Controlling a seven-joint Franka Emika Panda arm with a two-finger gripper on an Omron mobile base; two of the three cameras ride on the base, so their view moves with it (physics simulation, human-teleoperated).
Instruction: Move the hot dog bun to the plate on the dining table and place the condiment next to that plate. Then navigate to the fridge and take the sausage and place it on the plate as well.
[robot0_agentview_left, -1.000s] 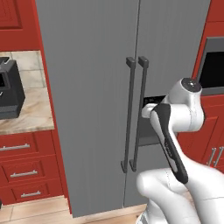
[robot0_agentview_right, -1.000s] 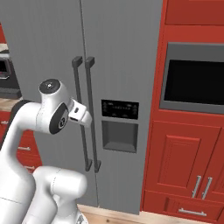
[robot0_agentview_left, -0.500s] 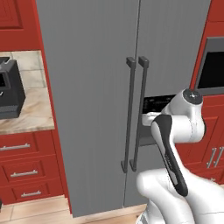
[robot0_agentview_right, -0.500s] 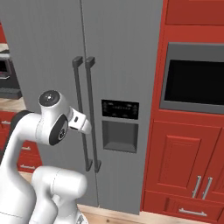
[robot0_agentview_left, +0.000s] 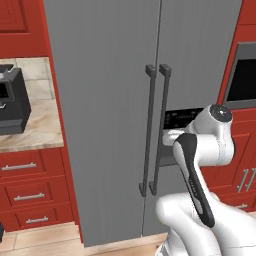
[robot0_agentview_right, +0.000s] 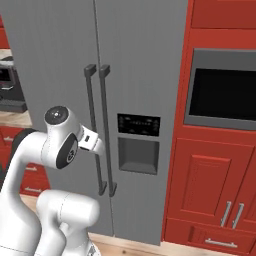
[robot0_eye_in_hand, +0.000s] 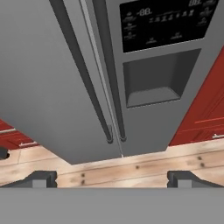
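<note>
The grey steel fridge (robot0_agentview_left: 110, 100) (robot0_agentview_right: 60, 45) (robot0_eye_in_hand: 48, 87) stands shut in front of me, with two long vertical bar handles (robot0_agentview_left: 155, 130) (robot0_agentview_right: 97, 125) (robot0_eye_in_hand: 94, 78) at its middle seam. A black dispenser panel (robot0_agentview_right: 139, 125) (robot0_eye_in_hand: 164, 24) sits on its right door above a recess. My gripper (robot0_eye_in_hand: 112, 178) is open and empty, its fingertips (robot0_eye_in_hand: 41, 177) wide apart, looking at the handles' lower ends and the floor. The folded white arm (robot0_agentview_left: 205, 150) (robot0_agentview_right: 60, 142) stands just before the right door. The hot dog bun, plate, dining table, condiment and sausage are out of view.
Red cabinets with a black built-in oven (robot0_agentview_right: 222, 90) (robot0_agentview_left: 245, 80) flank the fridge on the right. On the left, a marble worktop (robot0_agentview_left: 30, 130) over red drawers (robot0_agentview_left: 27, 192) carries a dark appliance (robot0_agentview_left: 12, 100). Wooden floor (robot0_eye_in_hand: 131, 168) lies below.
The arm's upper joint sank a little about a second ago and has since stayed nearly still. The fridge doors have stayed shut and the gripper open.
</note>
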